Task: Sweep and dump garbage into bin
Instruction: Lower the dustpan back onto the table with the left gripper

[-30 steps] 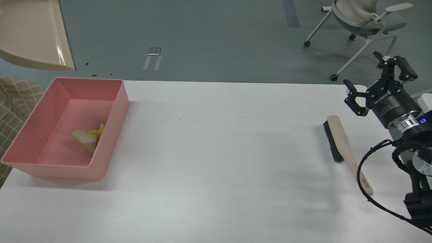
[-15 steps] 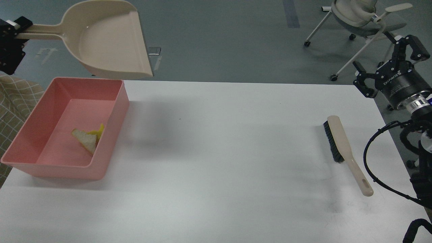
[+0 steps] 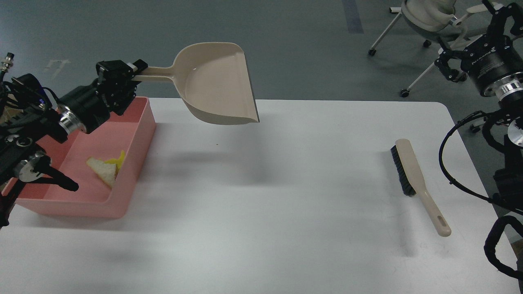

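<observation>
The pink bin stands at the table's left side. In it lie the white bread slice and the yellow sponge piece, touching each other near the right wall. My left gripper is above the bin's far edge, shut on the handle of the beige dustpan. The dustpan hangs in the air above the table, right of the bin. My right gripper is open and empty, raised beyond the table's far right corner.
A beige hand brush with black bristles lies on the white table near its right edge. An office chair stands on the grey floor behind the right gripper. My left arm covers part of the bin's left side.
My left arm has swung right and down with the dustpan, from above the bin's far left to over the table. My right gripper has risen up and to the right, away from the brush.
</observation>
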Controlling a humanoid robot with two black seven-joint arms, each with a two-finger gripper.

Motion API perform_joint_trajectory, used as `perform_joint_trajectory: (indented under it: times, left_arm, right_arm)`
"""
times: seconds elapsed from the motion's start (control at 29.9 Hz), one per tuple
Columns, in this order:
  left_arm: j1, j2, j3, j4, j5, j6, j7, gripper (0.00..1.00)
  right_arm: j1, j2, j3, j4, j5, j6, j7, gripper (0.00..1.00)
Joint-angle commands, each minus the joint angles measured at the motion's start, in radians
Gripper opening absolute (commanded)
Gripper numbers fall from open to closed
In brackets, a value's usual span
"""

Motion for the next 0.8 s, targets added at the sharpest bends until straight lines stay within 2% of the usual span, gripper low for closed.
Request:
perform_joint_trajectory:
  times: [0.0, 0.13, 0.3, 0.54, 0.77]
  left_arm:
    - [0.009, -0.037, 0.017, -0.001, 0.028, 0.011, -0.001, 0.21]
    - [0.010, -0.079, 0.101, -0.001, 0.060, 0.061, -0.001, 0.22]
    - [0.010, -0.120, 0.195, -0.003, 0.064, 0.138, -0.019, 0.22]
    - [0.000, -0.214, 0.324, -0.011, 0.066, 0.264, -0.011, 0.22]
    - [0.003, -0.291, 0.364, -0.011, 0.066, 0.325, -0.001, 0.22]
  right_arm:
    - [0.033, 0.004, -0.002, -0.042, 0.000, 0.000, 0.037, 1.00]
    - [0.050, 0.008, -0.003, -0.070, 0.000, 0.000, 0.063, 1.00]
    - [0.050, 0.018, -0.005, -0.070, 0.002, 0.000, 0.064, 1.00]
    - [0.038, 0.009, -0.005, -0.070, 0.002, 0.000, 0.064, 1.00]
    - [0.036, 0.007, -0.005, -0.070, 0.002, 0.000, 0.064, 1.00]
